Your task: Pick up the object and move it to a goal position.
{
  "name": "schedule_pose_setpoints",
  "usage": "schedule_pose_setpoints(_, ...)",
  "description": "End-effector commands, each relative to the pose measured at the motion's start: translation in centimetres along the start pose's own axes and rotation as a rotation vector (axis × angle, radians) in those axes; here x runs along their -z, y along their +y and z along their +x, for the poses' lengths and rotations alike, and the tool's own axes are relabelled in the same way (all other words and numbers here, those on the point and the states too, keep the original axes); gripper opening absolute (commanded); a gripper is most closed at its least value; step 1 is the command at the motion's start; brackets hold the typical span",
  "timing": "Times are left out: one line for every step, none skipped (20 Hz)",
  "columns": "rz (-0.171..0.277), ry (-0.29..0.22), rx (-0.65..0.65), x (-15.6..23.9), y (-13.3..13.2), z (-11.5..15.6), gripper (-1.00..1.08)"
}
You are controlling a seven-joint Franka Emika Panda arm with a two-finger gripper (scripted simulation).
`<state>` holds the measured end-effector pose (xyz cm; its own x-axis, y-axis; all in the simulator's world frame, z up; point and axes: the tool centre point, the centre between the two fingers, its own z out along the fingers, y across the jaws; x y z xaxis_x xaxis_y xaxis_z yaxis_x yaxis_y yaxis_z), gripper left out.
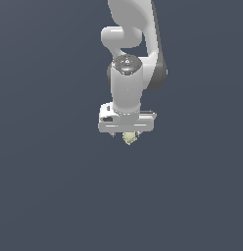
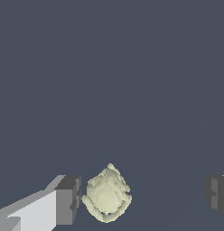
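The object (image 1: 128, 138) is a tiny pale yellow-cream lumpy chunk lying on the dark grey floor. In the exterior view it shows just under the white hand of my gripper (image 1: 126, 134), which points straight down over it. In the wrist view the object (image 2: 107, 195) lies between my two fingers. It is close beside one dark finger pad (image 2: 68, 198) and far from the other pad (image 2: 217, 194). My gripper (image 2: 143, 196) is open with the jaws wide apart and not clamped on the chunk.
The floor (image 1: 50, 186) is a plain dark grey surface all around. The white arm (image 1: 127, 88) rises above the hand. No goal marker shows in either view.
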<state>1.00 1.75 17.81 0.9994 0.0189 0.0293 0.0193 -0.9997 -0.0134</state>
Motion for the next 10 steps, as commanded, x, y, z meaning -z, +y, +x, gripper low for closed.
schedule_pose_setpoints(0.0,0.0,0.0,0.0,0.0,0.0,1.0)
schedule_pose_setpoints(0.0,0.0,-0.001,0.0,0.1,0.0,1.0)
schedule_pose_setpoints(-0.001,-0.001,-0.004,0.0,0.2,0.0,1.0)
schedule_pose_setpoints(-0.002,-0.002,-0.01,-0.1,0.5,-0.1,1.0)
schedule_pose_setpoints(-0.003,-0.003,-0.017,-0.2,0.9,-0.1,1.0)
schedule_pose_setpoints(-0.005,-0.004,-0.027,-0.2,1.4,-0.2,1.0)
schedule_pose_setpoints(-0.007,-0.006,-0.039,-0.3,1.9,-0.3,1.0)
schedule_pose_setpoints(-0.009,-0.008,-0.051,-0.4,2.5,-0.4,1.0)
schedule_pose_setpoints(-0.01,-0.009,-0.061,-0.5,2.9,-0.4,1.0)
schedule_pose_setpoints(-0.011,-0.01,-0.068,-0.5,3.2,-0.5,1.0)
